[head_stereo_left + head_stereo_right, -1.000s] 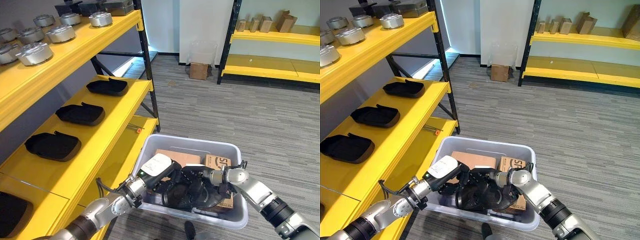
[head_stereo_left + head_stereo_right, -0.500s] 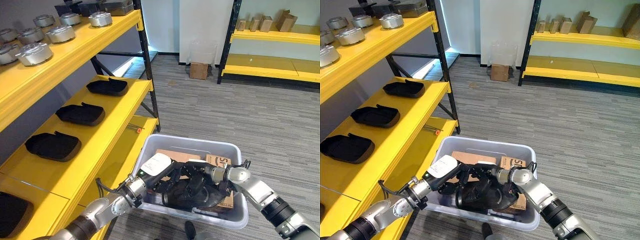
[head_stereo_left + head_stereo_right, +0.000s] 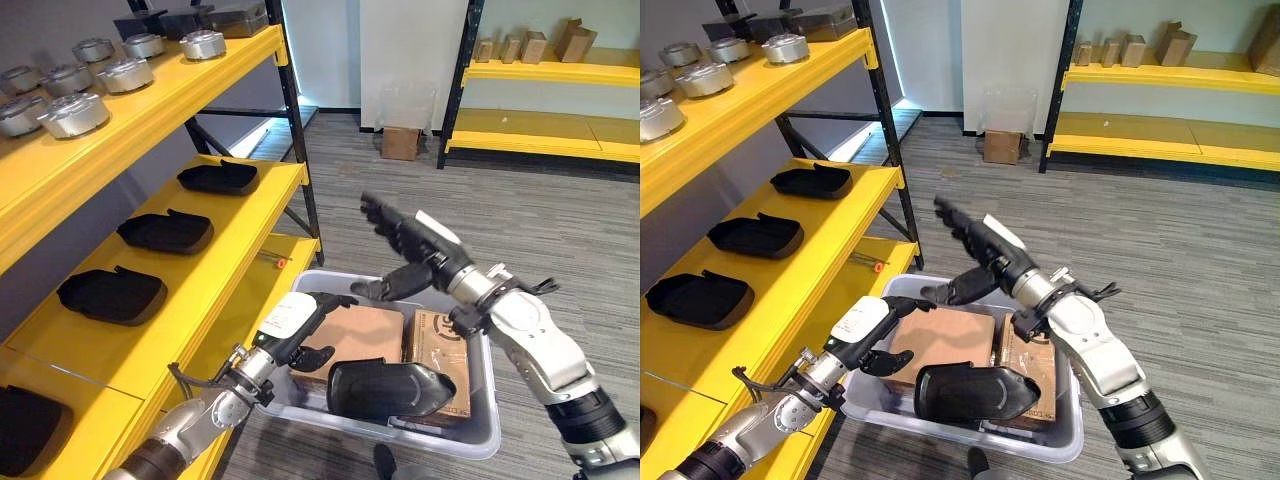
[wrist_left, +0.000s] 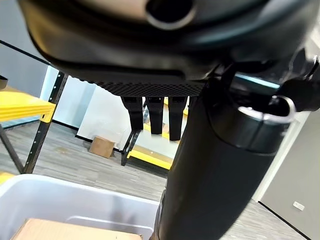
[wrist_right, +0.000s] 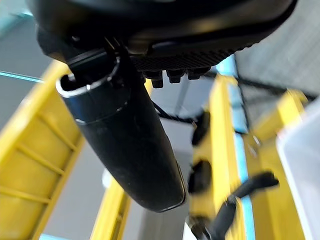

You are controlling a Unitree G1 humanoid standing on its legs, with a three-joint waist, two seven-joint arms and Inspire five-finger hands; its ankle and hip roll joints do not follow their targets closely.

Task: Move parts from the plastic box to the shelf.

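Lying across the near side of the plastic box (image 3: 470, 440), the black part (image 3: 385, 388) runs its long axis side to side, resting on the cardboard boxes (image 3: 350, 335) inside and touched by neither hand. The left hand (image 3: 305, 335) hangs just beside the part's left end at the box's left wall, fingers loosely curled and holding nothing. The right hand (image 3: 405, 245) is raised well above the box's far rim, fingers straight, empty. The left hand looks better placed to grasp. Dark print marks the right carton.
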